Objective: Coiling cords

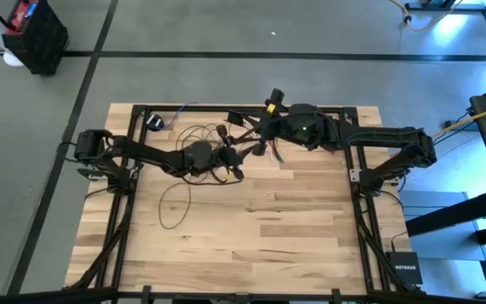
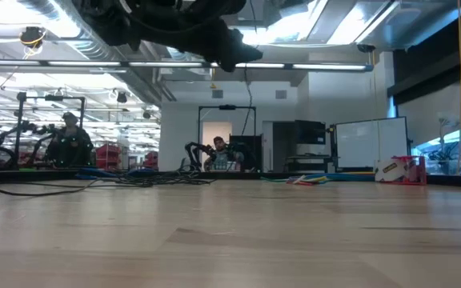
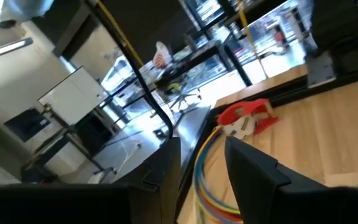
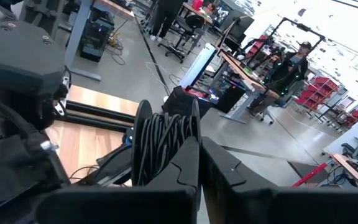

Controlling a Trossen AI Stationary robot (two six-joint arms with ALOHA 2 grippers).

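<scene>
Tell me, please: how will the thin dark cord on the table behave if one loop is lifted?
Probably floppy: the cord lies in loose, uneven loops on the table. Probably light, being so thin. The loops overlap, so lifting one may drag or tangle its neighbours.

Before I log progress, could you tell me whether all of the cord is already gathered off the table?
No: in the high view a loose loop of the cord lies on the wooden table, below the left arm.

one long dark cord (image 1: 180,181), one black puck (image 1: 154,122), two claws, one wooden table (image 1: 294,228)
</scene>
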